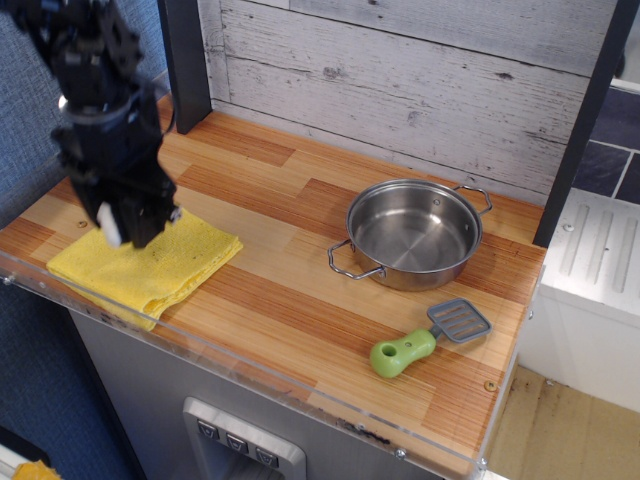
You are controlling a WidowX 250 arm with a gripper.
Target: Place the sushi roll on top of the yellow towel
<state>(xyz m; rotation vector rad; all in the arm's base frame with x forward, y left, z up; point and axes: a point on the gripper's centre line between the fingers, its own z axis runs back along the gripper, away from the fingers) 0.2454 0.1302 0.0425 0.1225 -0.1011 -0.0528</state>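
Observation:
My black gripper point(125, 225) hangs over the yellow towel point(170, 265) at the counter's front left. It is shut on the sushi roll point(108, 224). Only the roll's white end shows, at the left side of the fingers; its black band is hidden. The gripper covers the towel's far left part. I cannot tell whether the roll touches the cloth.
A steel pan point(414, 233) stands at the right middle of the wooden counter point(290, 270). A green-handled grey spatula point(425, 340) lies in front of it. A clear plastic lip runs along the front edge. A plank wall is behind.

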